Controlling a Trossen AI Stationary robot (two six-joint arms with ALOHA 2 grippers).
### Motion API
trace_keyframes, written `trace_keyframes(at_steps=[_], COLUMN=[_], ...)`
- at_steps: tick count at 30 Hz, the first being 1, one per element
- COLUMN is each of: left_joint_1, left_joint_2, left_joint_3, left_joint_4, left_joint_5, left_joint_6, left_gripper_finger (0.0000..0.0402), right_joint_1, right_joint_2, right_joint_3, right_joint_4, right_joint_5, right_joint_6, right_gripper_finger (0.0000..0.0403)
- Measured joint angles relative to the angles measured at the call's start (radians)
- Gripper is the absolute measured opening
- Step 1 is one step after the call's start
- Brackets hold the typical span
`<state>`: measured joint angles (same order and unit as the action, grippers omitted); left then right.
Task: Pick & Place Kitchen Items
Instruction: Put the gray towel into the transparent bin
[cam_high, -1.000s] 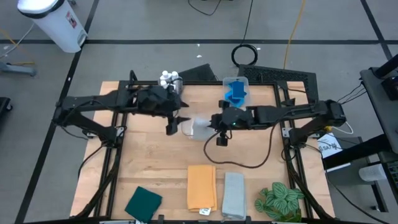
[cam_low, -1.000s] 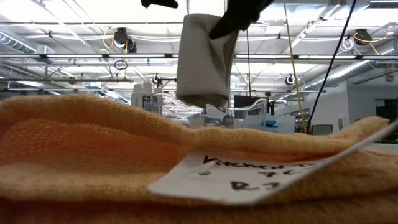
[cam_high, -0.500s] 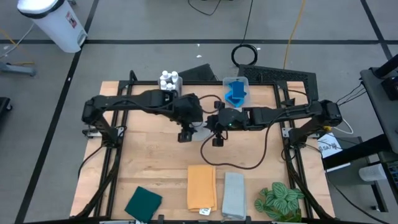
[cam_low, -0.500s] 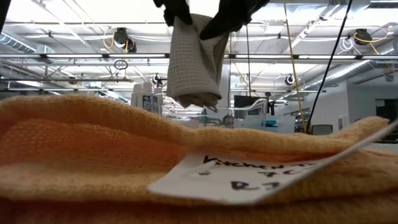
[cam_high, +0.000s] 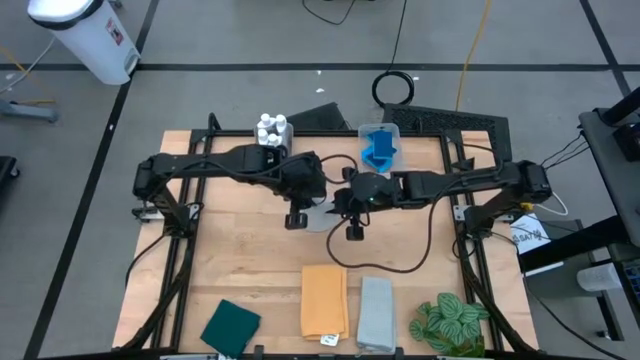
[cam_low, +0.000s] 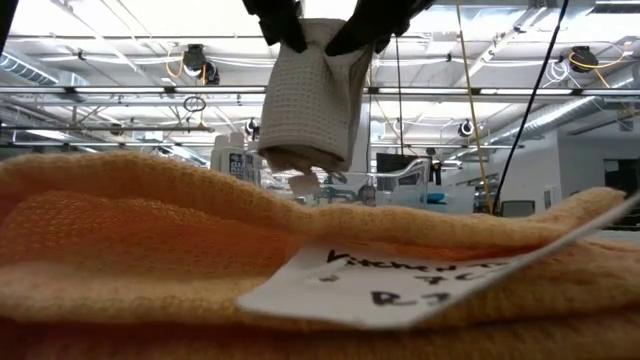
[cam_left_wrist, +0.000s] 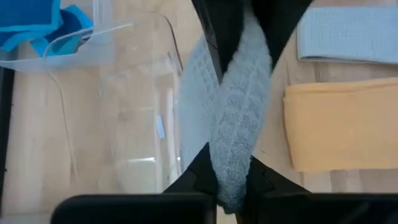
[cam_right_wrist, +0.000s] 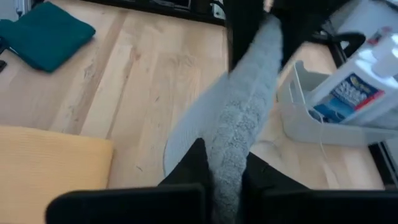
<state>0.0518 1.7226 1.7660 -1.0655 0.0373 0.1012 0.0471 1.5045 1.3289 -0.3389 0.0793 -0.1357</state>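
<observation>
Along the worktop's (cam_high: 250, 260) near edge lie a green cloth (cam_high: 231, 325), an orange cloth (cam_high: 324, 300) and a second grey cloth (cam_high: 376, 313). At mid-worktop a grey cloth (cam_low: 312, 95) hangs lifted, the left gripper (cam_high: 303, 205) and right gripper (cam_high: 349, 207) both clenched on it. By the far edge stand white bottles (cam_high: 271, 127) and a bin of blue sponges (cam_high: 380, 147).

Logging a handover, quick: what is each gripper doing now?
Left gripper: shut on the grey cloth.
Right gripper: shut on the same cloth.
</observation>
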Motion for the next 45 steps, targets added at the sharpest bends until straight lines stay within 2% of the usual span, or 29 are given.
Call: trace_keyframes(at_steps=[4, 7, 14, 18, 22, 25, 29, 37, 41, 45], left_joint_1=[-0.006, -0.011, -0.006, 0.001, 0.006, 0.006, 0.006, 0.003, 0.002, 0.003], left_joint_2=[-0.01, -0.019, -0.023, -0.023, -0.023, -0.023, -0.023, -0.023, -0.023, -0.023], left_joint_3=[-0.001, -0.001, -0.002, -0.002, -0.002, -0.002, -0.002, -0.002, -0.002, -0.002], left_joint_4=[-0.009, -0.024, -0.022, 0.006, 0.02, 0.02, 0.02, 0.011, 0.011, 0.011], left_joint_5=[-0.003, -0.011, -0.013, -0.013, -0.012, -0.013, -0.012, -0.012, -0.011, 0.025], left_joint_6=[-0.001, 0.007, 0.023, 0.025, 0.025, 0.02, 0.004, -0.002, -0.002, -0.002], left_gripper_finger=[0.0024, 0.0012, 0.0012, 0.0012, 0.0012, 0.0012, 0.0012, 0.0012, 0.0012, 0.0012], right_joint_1=[0.0, 0.001, 0.007, 0.0, 0.0, -0.003, -0.005, -0.034, -0.046, -0.063], right_joint_2=[-0.046, -0.101, -0.22, -0.17, -0.049, 0.036, 0.108, 0.164, 0.165, 0.165], right_joint_3=[0.0, 0.0, 0.03, 0.168, 0.322, 0.379, 0.38, 0.38, 0.38, 0.38], right_joint_4=[-0.071, -0.162, -0.205, -0.3, -0.402, -0.448, -0.413, -0.409, -0.41, -0.407], right_joint_5=[0.001, -0.003, 0.017, 0.024, 0.024, 0.018, -0.031, -0.031, -0.043, -0.134], right_joint_6=[0.026, 0.038, 0.146, 0.159, 0.129, 0.106, 0.085, 0.123, 0.142, 0.157], right_gripper_finger=[0.0043, 0.0078, 0.0204, 0.0273, 0.031, 0.0313, 0.0302, 0.0269, 0.0228, 0.0158])
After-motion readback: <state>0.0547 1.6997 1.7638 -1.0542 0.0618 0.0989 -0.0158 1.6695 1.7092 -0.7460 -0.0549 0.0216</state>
